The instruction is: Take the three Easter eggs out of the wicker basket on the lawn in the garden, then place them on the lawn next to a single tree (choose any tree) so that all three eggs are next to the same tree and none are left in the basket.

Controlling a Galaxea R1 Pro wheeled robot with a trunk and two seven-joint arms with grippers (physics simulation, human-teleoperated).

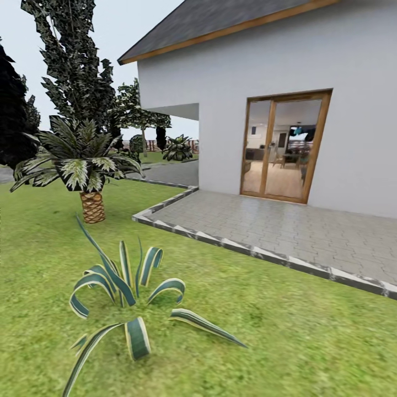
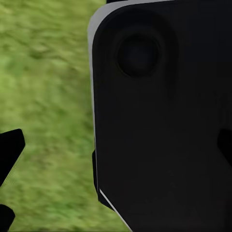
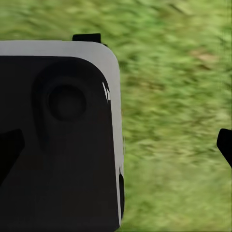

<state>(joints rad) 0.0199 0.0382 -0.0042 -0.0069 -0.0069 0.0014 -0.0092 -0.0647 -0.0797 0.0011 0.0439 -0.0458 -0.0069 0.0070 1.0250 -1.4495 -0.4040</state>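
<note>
0 eggs look placed: the lawn [image 1: 309, 331] by the house [image 1: 264, 60] holds nothing of the task, both jaws apparently parted, empty.

The lawn [image 1: 286, 331] is spreading as mottled green grass across the foreground of the head view, running up against the pale stone edging of a grey paved patio and stretching away to the left past a short palm. It is lying flat, with a striped spiky-leaved plant growing on it. In both wrist views the same grass [image 2: 48, 96] is showing blurred beneath dark robot parts [image 3: 169, 121].
</note>
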